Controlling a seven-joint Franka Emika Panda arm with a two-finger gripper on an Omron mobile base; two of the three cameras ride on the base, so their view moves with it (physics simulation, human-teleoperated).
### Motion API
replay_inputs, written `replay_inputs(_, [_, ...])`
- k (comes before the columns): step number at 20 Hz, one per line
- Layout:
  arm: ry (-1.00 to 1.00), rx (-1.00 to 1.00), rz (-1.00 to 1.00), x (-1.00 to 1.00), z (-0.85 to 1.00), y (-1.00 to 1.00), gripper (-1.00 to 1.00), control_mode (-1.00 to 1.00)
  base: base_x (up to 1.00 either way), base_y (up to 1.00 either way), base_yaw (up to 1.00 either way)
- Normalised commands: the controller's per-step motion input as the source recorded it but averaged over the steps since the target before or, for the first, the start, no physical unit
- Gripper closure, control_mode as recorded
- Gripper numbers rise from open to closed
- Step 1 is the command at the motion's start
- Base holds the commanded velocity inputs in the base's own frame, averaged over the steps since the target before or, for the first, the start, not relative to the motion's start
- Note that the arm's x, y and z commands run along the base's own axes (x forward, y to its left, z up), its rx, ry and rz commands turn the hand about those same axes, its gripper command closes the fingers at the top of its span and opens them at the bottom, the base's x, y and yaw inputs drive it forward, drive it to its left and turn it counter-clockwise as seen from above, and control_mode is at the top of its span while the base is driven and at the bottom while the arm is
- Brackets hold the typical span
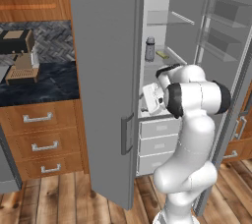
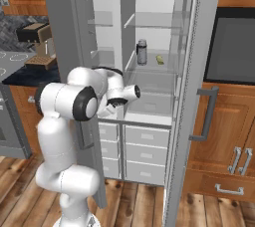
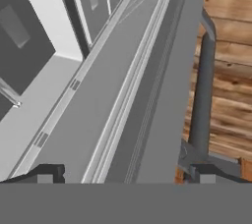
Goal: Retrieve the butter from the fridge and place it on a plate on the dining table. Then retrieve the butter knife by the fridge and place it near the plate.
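The fridge [image 1: 106, 70] stands with both doors swung open, showing a white interior. The butter [image 1: 162, 54] is a small pale-yellow stick lying on a clear middle shelf, seen again as the butter [image 2: 160, 59] from the right side. My gripper [image 2: 133, 92] hovers in front of the fridge, below and to the left of that shelf, well apart from the butter. In the hand view the gripper [image 3: 125, 176] is open with nothing between its fingertips [image 3: 47, 174], facing the edge of the left door and its bar handle [image 3: 202, 85]. The plate, dining table and butter knife are out of view.
A grey bottle [image 1: 150, 48] stands on the same shelf, left of the butter. White drawers [image 2: 144, 149] fill the fridge's lower part. A coffee machine [image 1: 19, 53] sits on the black counter to the left. A microwave [image 2: 231, 47] sits in the wooden cabinet on the right.
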Motion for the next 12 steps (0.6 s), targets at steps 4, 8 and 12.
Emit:
replay_inputs(4, [-0.02, 0.00, 0.10, 0.39, -0.19, 0.00, -1.00, -1.00, 0.00, 0.00, 0.00])
replay_inputs(8, [-0.11, 0.00, 0.12, 0.20, -0.20, 0.34, -1.00, -1.00, 0.00, 0.00, 0.00])
replay_inputs(12, [-0.02, 0.00, 0.12, 0.02, -0.12, 0.53, -1.00, -1.00, 0.00, 0.00, 0.00])
